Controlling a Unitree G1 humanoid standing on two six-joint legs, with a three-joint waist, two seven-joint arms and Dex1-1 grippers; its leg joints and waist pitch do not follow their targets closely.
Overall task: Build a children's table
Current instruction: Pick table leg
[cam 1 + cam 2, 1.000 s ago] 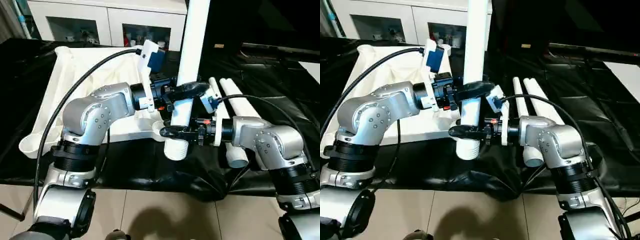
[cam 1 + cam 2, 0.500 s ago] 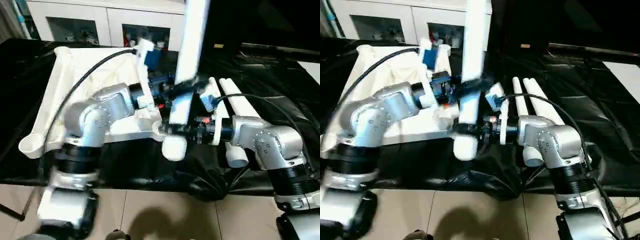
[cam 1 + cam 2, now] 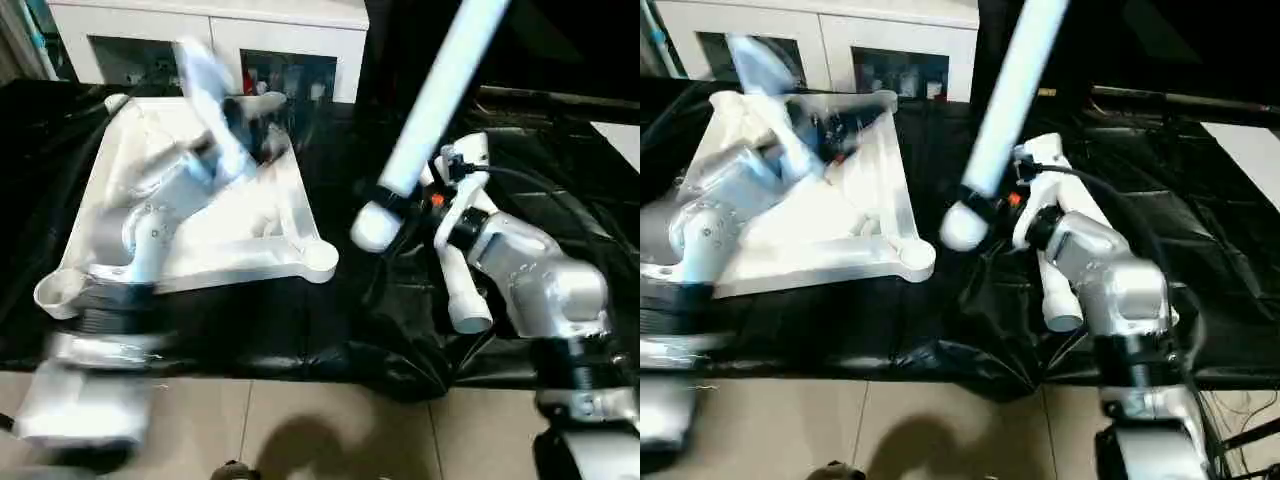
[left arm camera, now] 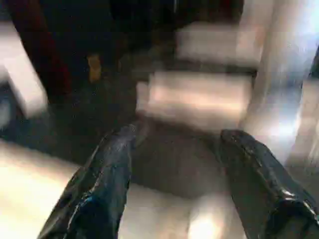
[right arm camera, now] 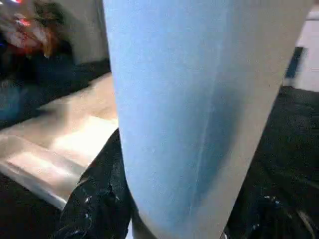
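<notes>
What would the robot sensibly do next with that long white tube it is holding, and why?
Probably swing the leg left and bring its thick end over the table top's near corner socket. The right gripper holds the leg tilted, off to the socket's right, and the left gripper is open and empty over the table top.

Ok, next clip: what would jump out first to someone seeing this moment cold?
The long white leg tilted up over the black cloth, its thick end down, clamped in the right gripper. Then the white table top lying underside up at the left, with the left gripper open above it. Two more legs lie on the cloth beside the right arm.
</notes>
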